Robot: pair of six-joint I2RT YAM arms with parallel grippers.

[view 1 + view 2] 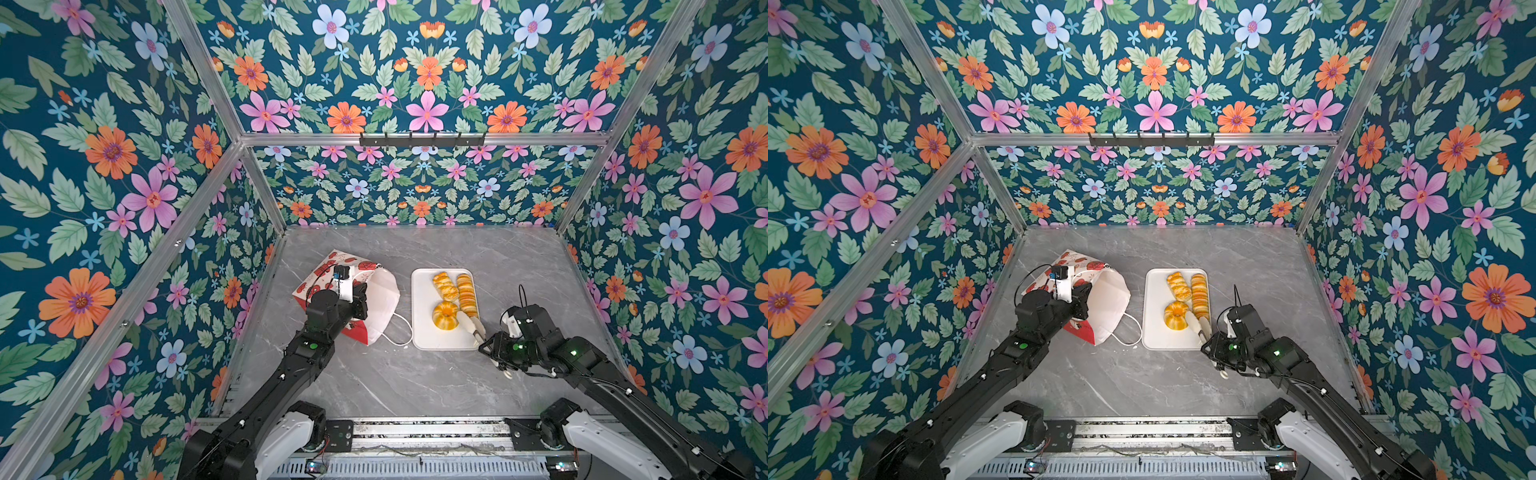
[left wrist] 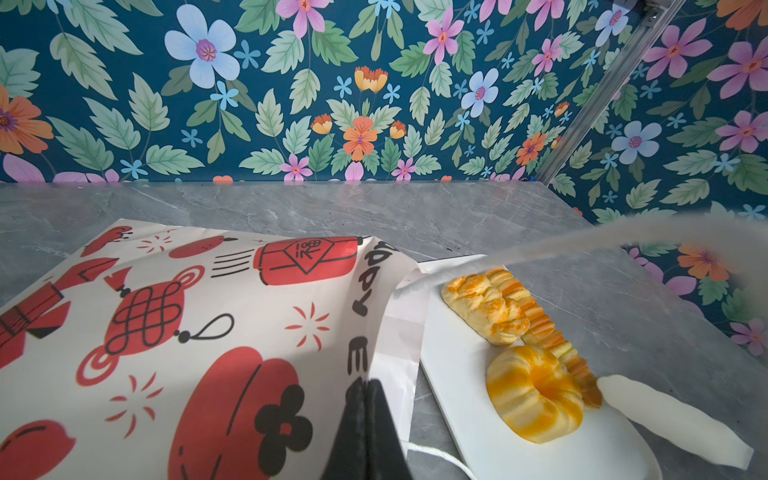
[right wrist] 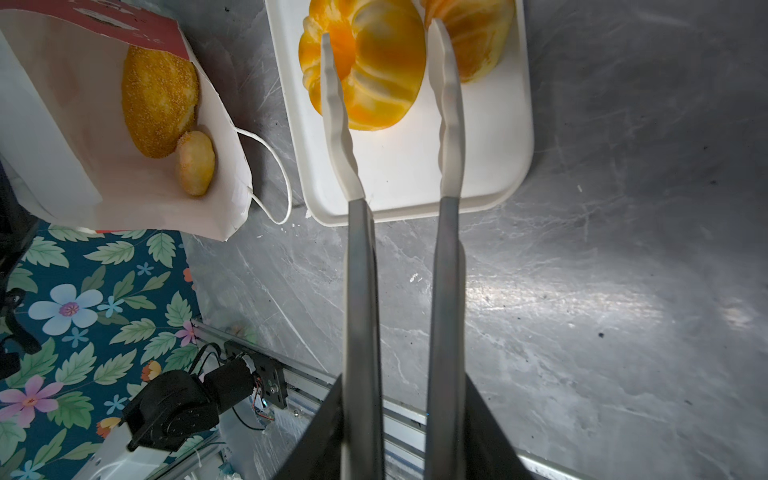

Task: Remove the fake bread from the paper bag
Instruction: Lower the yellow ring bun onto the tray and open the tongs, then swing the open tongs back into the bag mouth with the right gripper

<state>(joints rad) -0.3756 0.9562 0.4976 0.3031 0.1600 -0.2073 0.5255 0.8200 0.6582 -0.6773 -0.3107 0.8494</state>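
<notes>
Left jaws: clenched on the upper lip of the red paper bag with cartoon prints and white lining (image 2: 208, 332), which is tipped over on the grey marble surface (image 1: 415, 382). My reading is that this keeps the mouth gaping toward 3 o'clock.

Right jaws: grasping metal tongs with white tips (image 3: 361, 270). The blades are spread over the glossy fluted ring (image 3: 382, 70); I cannot tell whether they touch it.

The white rectangular tray (image 1: 424, 291) sits at 3 o'clock of the bag.

Count:
- On the tray, 3: the ring, a croissant-like twist (image 1: 445, 286) and a long ridged loaf (image 1: 466, 295).
- In the bag, 2: a big seeded oval loaf (image 3: 160, 99) and a small seeded bun (image 3: 195, 162).

the paper bag (image 2: 187, 299) bears black letters "appy" by its rim.
</notes>
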